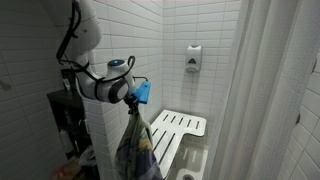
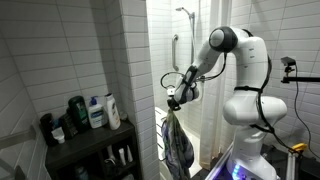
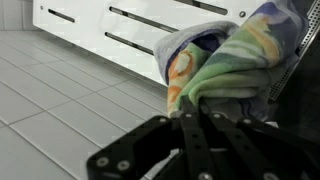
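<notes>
My gripper point(image 1: 133, 102) is shut on the top of a colourful patterned cloth point(image 1: 137, 150), which hangs straight down from it in a shower stall. In an exterior view the gripper point(image 2: 173, 104) holds the cloth point(image 2: 177, 143) beside a tiled wall edge. In the wrist view the black fingers point(image 3: 195, 110) are pressed together on the bunched green, orange and blue cloth point(image 3: 225, 65), above a white slatted shower seat point(image 3: 110, 30).
A white fold-down slatted seat point(image 1: 175, 128) is fixed to the tiled wall below the cloth. A soap dispenser point(image 1: 193, 57) hangs on the back wall. A shower curtain point(image 1: 270, 90) hangs beside. A black shelf point(image 2: 85, 140) holds several bottles point(image 2: 97, 112).
</notes>
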Tool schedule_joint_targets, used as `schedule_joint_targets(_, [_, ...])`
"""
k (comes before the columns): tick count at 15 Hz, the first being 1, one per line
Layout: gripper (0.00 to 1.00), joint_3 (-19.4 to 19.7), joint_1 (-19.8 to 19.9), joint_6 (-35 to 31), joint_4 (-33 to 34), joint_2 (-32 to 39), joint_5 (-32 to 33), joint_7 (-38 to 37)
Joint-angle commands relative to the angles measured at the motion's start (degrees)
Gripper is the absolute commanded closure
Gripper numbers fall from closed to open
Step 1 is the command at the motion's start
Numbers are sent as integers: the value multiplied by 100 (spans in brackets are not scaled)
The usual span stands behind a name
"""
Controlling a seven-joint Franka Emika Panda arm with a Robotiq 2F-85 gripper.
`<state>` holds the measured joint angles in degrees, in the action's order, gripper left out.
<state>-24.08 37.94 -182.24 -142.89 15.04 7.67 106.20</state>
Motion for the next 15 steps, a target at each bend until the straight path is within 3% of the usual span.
schedule_joint_targets(1, [98,-769,515,-65,-465,-1046,-260,-44])
schedule_joint_targets(4, [98,-1387,872,-83,-313,-1433,-822,-53])
schedule_joint_targets(7, [98,-1635,830,-126,-120,-1789,-1616,-8])
schedule_joint_targets(10, [98,-1493,462,-56,11,-2289,-2375,37])
schedule_joint_targets(15, [98,-724,-426,-43,-149,-3429,-3570,73])
